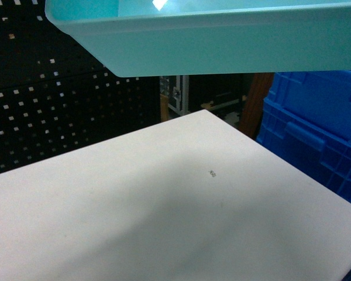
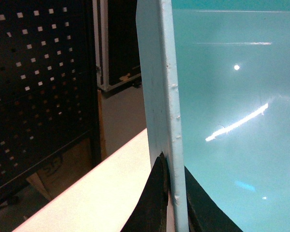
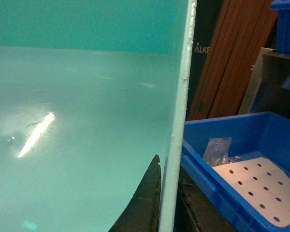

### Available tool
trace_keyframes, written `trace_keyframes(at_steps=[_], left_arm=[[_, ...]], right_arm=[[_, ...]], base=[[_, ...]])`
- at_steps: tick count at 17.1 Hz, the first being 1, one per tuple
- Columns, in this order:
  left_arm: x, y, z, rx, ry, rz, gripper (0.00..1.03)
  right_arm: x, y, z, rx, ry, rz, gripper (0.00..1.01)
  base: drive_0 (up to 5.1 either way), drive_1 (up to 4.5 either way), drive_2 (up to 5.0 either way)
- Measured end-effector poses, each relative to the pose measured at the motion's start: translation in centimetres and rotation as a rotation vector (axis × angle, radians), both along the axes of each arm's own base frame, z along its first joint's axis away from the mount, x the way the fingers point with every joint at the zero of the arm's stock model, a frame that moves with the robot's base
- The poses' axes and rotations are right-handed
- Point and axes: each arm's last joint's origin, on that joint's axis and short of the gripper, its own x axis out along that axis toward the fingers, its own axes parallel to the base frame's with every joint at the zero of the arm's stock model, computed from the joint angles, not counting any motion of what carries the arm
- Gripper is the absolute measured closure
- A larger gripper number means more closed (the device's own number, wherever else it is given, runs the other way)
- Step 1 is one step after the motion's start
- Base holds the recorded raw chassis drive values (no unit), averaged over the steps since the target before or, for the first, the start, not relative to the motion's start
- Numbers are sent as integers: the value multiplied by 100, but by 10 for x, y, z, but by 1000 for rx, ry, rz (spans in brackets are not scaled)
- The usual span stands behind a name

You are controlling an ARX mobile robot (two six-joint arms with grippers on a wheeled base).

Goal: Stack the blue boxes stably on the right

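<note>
Turquoise tub (image 1: 222, 47) held high, well above white counter (image 1: 164, 211), filling top of head view; inside and one sloping wall showing. Carried two-handed: left gripper (image 2: 171, 193) pinching one rim, jaws closed on flat rim edge with one dark finger (image 2: 152, 203) outside and the other inside the wall. Right gripper (image 3: 166, 203) same on opposite rim, jaws clamped either side of the wall. Grip looks shallow on both, only fingertips over the rim.

Dark blue crate (image 1: 316, 134) standing just right of counter edge; right wrist view shows crate interior (image 3: 251, 183) with perforated white sheet (image 3: 261, 188) and small clear bag (image 3: 217, 150). Not the target type. No second turquoise tub visible in any view, so stack spot on right cannot be confirmed, probably out of frame.

For doing this step well:
- Keep both arms moving together, same height and speed, so tub stays level and rim doesn't twist out of the pinch.
- Hold spacing between grippers fixed; pulling apart or squeezing in would flex thin walls.
- Travel right, high enough to clear crate rim.
- Line up corners over lower tub before descending; lower straight, no tilt, so walls nest evenly.
- Release only once seated flat; open both sides together.

Risk: slip at thin rim, or tub landing skewed.
</note>
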Motion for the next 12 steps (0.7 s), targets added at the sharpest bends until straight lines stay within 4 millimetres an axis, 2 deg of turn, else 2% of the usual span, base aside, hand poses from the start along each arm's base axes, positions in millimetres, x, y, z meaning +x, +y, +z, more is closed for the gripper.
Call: trace_keyframes(at_steps=[12], left_arm=[[0, 0, 0, 0, 0, 0, 101]], right_arm=[[0, 0, 0, 0, -1, 0, 94]], base=[[-160, -160, -160]])
